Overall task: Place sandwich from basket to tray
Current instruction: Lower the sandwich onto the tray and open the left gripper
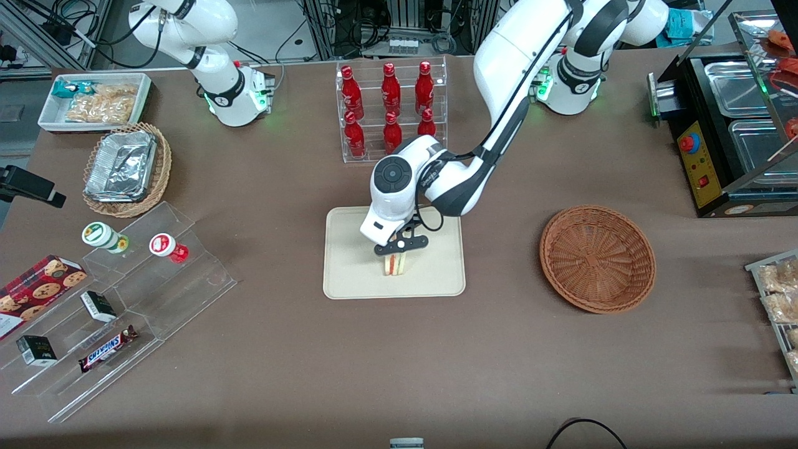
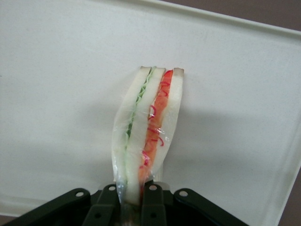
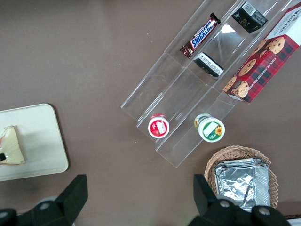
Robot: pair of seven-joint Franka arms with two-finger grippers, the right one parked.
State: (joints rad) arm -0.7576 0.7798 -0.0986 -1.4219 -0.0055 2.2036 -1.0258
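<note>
The sandwich (image 1: 394, 264) is a pale bread wedge with red, orange and green filling. It stands on edge over the middle of the cream tray (image 1: 349, 274). I cannot tell whether it touches the tray. My left gripper (image 1: 399, 244) is right above it, shut on one end. In the left wrist view the black fingers (image 2: 153, 200) pinch the wrapped sandwich (image 2: 150, 122), with the tray (image 2: 56, 94) underneath. The right wrist view also shows the sandwich (image 3: 13, 146) on the tray (image 3: 42, 141). The reddish-brown wicker basket (image 1: 597, 259) holds nothing and lies toward the working arm's end.
A rack of red bottles (image 1: 391, 109) stands farther from the camera than the tray. Toward the parked arm's end are a clear stepped stand with snacks (image 1: 124, 299), a tan basket of foil containers (image 1: 124, 168) and a white snack bin (image 1: 93, 100). A black machine (image 1: 729, 125) stands at the working arm's end.
</note>
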